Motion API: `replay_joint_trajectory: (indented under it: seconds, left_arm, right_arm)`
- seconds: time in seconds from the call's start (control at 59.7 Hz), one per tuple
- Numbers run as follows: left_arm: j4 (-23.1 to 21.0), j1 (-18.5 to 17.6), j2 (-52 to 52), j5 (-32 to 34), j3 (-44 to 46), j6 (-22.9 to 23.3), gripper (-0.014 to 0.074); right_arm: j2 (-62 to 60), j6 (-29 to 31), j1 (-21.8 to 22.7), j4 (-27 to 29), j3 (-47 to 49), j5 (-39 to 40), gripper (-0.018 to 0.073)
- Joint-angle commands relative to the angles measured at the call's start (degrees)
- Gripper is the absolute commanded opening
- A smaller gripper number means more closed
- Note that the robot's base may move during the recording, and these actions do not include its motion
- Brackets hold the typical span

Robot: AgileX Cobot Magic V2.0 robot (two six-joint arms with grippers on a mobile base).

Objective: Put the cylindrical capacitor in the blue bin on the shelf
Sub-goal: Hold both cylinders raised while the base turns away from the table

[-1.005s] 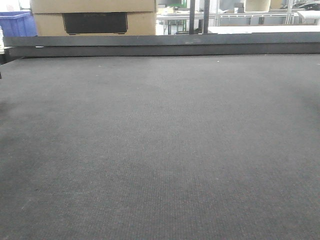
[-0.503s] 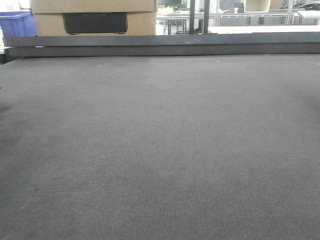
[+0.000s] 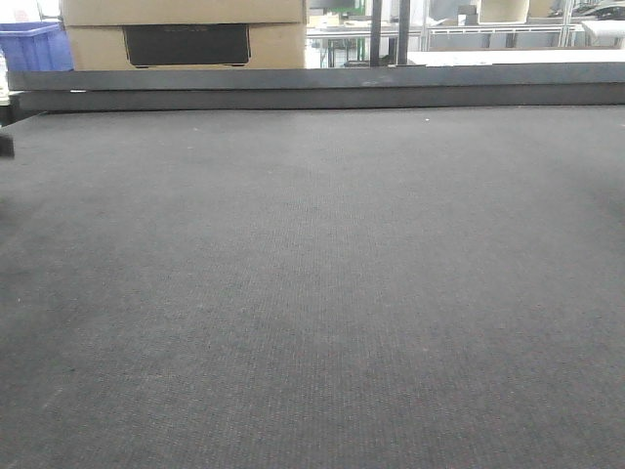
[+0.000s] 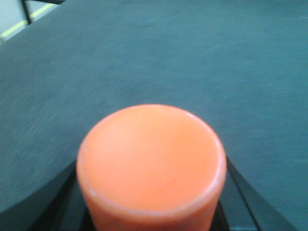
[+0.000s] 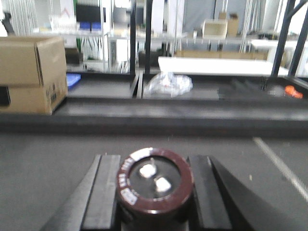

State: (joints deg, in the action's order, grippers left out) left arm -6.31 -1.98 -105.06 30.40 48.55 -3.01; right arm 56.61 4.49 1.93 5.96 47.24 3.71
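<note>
surface: dark grey mat (image 3: 312, 293) | behind: cardboard box (image 3: 186, 34) | far: white table (image 5: 216, 66), bright light

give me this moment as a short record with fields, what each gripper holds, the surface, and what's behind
left gripper: shut on an orange cylinder, seen end-on
right gripper: shut on the cylindrical capacitor, its two terminals facing the camera
surface: dark mat
behind: cardboard box, blue container, clear plastic bag
shelf: metal racks in the background
</note>
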Motion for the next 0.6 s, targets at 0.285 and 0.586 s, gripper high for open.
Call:
replay_joint_trajectory:
  seconds: [0.285, 0.586]
  left_arm:
    - [2.98, -4.92, 26.47, -28.57, 0.35, 0.37, -0.0111]
    - [3.09, -6.04, 44.36, -51.98, 0.35, 0.00, -0.0111]
  right_arm:
    - [-0.57, 0.03, 0.07, -0.18, 0.04, -15.20, -0.0025]
    - [-0.60, 1.54, -5.00, -0.18, 0.04, -28.20, -0.0025]
